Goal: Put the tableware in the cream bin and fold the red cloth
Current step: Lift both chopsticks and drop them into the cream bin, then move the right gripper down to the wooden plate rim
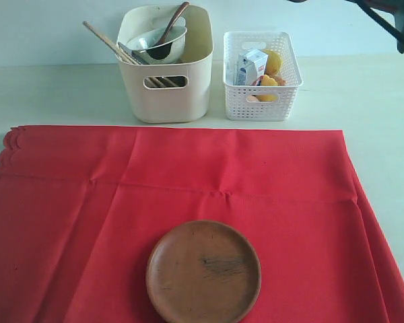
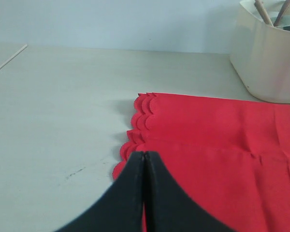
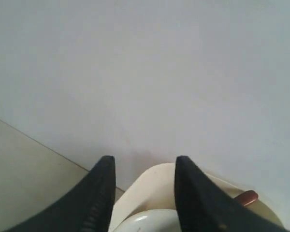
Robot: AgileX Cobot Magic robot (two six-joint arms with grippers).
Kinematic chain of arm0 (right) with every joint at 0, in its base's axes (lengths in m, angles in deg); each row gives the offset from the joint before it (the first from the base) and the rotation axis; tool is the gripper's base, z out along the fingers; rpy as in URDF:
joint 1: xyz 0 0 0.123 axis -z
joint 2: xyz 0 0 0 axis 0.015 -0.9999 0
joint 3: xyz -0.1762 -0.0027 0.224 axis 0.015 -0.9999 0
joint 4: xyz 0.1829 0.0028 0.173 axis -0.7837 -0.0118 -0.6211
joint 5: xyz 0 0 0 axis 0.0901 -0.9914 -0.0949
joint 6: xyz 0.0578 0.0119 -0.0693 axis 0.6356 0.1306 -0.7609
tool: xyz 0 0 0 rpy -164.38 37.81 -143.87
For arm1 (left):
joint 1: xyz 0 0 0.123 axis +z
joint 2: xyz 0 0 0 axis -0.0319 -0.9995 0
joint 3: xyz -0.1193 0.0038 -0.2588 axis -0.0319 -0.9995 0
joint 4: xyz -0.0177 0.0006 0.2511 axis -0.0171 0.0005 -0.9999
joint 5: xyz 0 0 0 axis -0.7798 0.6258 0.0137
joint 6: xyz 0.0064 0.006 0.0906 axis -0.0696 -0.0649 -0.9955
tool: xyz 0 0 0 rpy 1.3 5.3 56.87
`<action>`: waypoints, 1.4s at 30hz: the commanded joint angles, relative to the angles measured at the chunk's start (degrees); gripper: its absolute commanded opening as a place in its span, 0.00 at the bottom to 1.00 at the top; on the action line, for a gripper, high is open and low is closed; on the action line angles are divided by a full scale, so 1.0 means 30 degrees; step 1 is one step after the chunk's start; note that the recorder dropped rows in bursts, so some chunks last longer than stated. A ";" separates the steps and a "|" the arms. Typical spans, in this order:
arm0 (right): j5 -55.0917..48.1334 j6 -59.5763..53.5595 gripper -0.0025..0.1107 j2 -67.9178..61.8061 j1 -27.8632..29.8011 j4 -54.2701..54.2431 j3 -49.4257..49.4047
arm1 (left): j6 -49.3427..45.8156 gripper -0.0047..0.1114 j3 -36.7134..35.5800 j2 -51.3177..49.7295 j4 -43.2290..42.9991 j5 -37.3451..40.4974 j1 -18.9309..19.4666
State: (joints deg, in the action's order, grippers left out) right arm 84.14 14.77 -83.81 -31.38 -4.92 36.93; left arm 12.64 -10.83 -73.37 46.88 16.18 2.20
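Plate (image 1: 203,271) on cloth (image 1: 188,168); binned spoon (image 1: 174,21) points up-right; left pincer (image 2: 144,159) closed, right pincer (image 3: 145,160) parted, seemingly empty.

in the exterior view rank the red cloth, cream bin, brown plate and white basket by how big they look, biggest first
1. red cloth, by far the largest
2. cream bin and brown plate look about alike; the plate lies nearer the camera, so they are not ranked
3. white basket, smallest

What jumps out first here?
The big red cloth is spread across the foreground, with a round brown plate sitting on it at the front. Behind it, the cream bin already holds a bowl, spoon and chopsticks. A white lattice basket of food stands beside it.
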 commanded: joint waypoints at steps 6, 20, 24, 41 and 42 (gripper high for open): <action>-0.4490 0.1730 0.38 0.2332 0.0008 0.0089 0.0125 | -0.0003 0.04 -0.0056 0.0116 0.0012 -0.0131 -0.0136; -1.1362 -0.5494 0.38 0.4265 0.0008 -0.4867 0.0125 | -0.0003 0.04 -0.0056 0.0116 0.0012 -0.0131 -0.0136; -1.1745 -0.5709 0.38 0.4229 0.0008 -0.4964 0.0125 | -0.0003 0.04 -0.0056 0.0116 0.0012 -0.0131 -0.0136; -1.6111 -1.1153 0.38 0.4602 -0.2594 -0.6509 0.0125 | -0.0003 0.04 -0.0056 0.0116 0.0012 -0.0131 -0.0136; -1.6895 -1.0292 0.38 0.4764 -0.2594 -0.5879 0.0125 | -0.0003 0.04 -0.0056 0.0116 0.0012 -0.0131 -0.0136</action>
State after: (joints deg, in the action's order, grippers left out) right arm 39.40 -19.06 -71.17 -39.12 -26.28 36.93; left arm 12.64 -10.83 -73.37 46.88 16.18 2.20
